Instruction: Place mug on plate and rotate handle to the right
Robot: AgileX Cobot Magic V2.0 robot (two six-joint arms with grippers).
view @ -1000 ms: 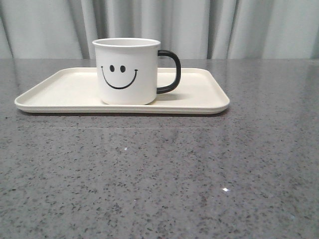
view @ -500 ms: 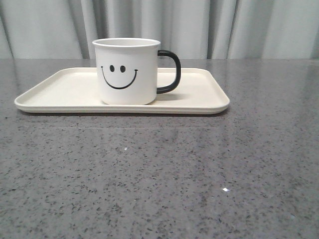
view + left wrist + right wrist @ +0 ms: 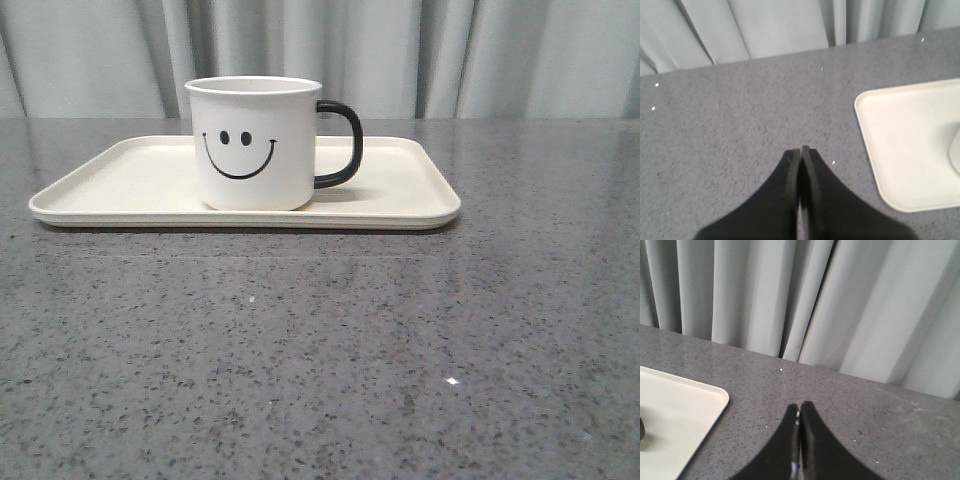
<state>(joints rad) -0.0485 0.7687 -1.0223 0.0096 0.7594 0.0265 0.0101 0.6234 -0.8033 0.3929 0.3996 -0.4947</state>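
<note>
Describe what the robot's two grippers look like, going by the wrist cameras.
Both look alike. The left gripper has two plain matte black fingers that broaden toward the wrist and taper to narrow tips. The right gripper has the same black tapered pair. No cables, markings or labels show on either, and the arms themselves are out of view.

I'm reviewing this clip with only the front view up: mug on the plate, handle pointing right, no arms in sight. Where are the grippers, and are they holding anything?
Observer: The left gripper is shut and empty, above bare table beside one short end of the plate.
Operator: And the right one?
Observer: The right gripper is also shut on nothing, off the plate's other end, facing the curtain.
Operator: Does either wrist view show the mug?
Observer: Only slivers: the left wrist view catches an edge of the mug, and the right wrist view a bit of the black handle.
</note>
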